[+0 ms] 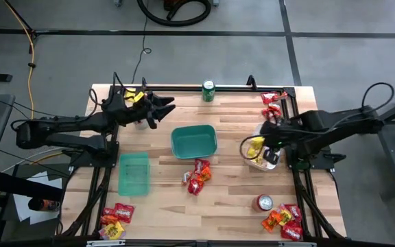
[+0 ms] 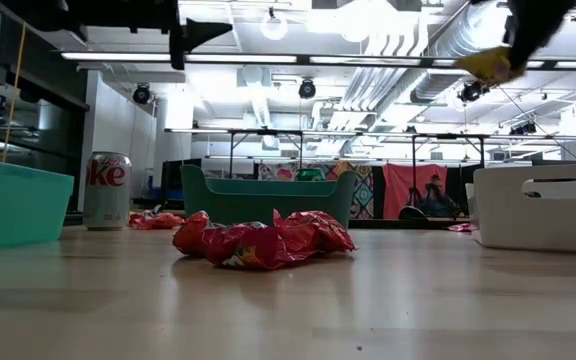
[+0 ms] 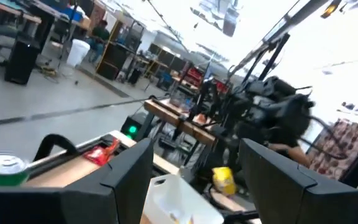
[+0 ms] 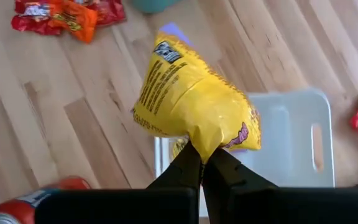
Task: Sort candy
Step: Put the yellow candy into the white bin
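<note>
Right gripper (image 4: 202, 163) is clamped on a yellow candy packet (image 4: 191, 99), held above the white bin (image 1: 265, 159) at frame right. Left gripper (image 1: 162, 108) is raised, spread, empty. Sorting is judged early: the centre pile (image 1: 198, 175) and corner piles remain.

3 drink cans (image 1: 208, 90) (image 1: 264, 202) stand on the wooden table (image 1: 232, 185)

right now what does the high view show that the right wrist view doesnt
Only the high view shows the left gripper open at the table's far side, the green can and the left-hand green bin. Only the right wrist view shows the black print on the yellow packet and the fingers pinching its edge. Both show the right gripper shut on that packet above the white bin, and the red and orange candy pile.
</note>
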{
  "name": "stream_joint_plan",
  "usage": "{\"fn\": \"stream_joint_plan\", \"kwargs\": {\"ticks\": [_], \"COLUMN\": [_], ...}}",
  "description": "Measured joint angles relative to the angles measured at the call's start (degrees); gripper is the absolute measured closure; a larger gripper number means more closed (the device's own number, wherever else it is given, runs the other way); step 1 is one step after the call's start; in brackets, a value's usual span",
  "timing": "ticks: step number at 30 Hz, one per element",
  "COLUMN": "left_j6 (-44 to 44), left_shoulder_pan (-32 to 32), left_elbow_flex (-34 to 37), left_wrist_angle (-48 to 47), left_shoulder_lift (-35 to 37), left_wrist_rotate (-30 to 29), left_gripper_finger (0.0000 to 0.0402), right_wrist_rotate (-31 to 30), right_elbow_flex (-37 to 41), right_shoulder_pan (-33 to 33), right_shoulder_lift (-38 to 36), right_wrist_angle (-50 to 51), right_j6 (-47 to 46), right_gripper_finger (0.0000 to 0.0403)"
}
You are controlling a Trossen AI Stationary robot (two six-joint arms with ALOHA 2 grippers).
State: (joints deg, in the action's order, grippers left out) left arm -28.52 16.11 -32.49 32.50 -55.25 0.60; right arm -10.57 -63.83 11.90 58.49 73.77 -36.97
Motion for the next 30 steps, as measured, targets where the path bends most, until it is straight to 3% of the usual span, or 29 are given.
{"fn": "stream_joint_plan", "kwargs": {"ticks": [8,16,23,30], "left_j6": [-8.04,-5.08,-1.18,2.15], "left_shoulder_pan": [-3.07,-5.11,-4.74,-3.8], "left_elbow_flex": [0.0,-3.97,-7.72,-10.37], "left_wrist_angle": [3.53,4.68,-1.72,-6.36], "left_shoulder_lift": [-5.15,-10.12,-10.45,-10.07], "left_wrist_rotate": [-0.53,-0.47,0.28,2.12], "left_gripper_finger": [0.0175,0.0175,0.0175,0.0175], "right_wrist_rotate": [-0.49,0.49,2.81,3.5], "right_elbow_flex": [17.65,24.05,23.92,19.06], "right_shoulder_pan": [-1.15,-4.84,-7.01,-7.15], "right_shoulder_lift": [-13.57,-13.92,-13.08,-13.19], "right_wrist_angle": [-2.89,-6.62,-6.66,-5.89], "right_j6": [-14.11,-22.44,-20.55,-15.66], "right_gripper_finger": [0.0403,0.0387,0.027,0.0158]}}
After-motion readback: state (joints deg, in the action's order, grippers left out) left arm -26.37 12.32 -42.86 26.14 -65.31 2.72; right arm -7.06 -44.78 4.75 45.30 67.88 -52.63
